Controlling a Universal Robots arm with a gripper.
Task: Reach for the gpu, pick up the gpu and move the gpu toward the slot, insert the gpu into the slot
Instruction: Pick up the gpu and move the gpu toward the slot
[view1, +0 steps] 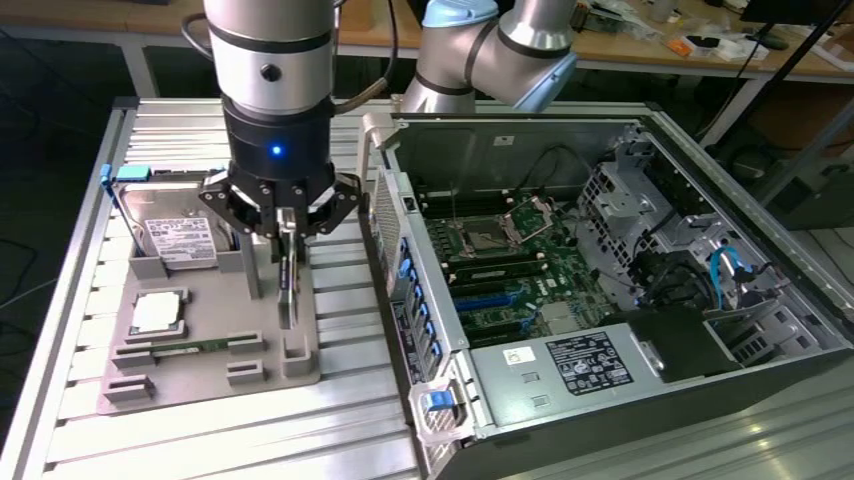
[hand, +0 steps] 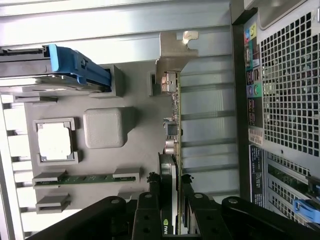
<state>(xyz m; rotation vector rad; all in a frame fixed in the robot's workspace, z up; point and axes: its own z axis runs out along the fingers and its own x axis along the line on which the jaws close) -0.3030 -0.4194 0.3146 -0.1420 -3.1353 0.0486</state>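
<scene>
The gripper (view1: 284, 232) pinches the top of the gpu (view1: 287, 300), which hangs upright above the gray holder tray's (view1: 200, 378) edge nearest the open computer case (view1: 390, 225).

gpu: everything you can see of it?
The gpu is a thin green card with a black cooler block and a silver end bracket, metal by its look. It hangs upright above the grey holder tray, beside the open computer case. The end effector grips its upper edge from both sides.
</scene>
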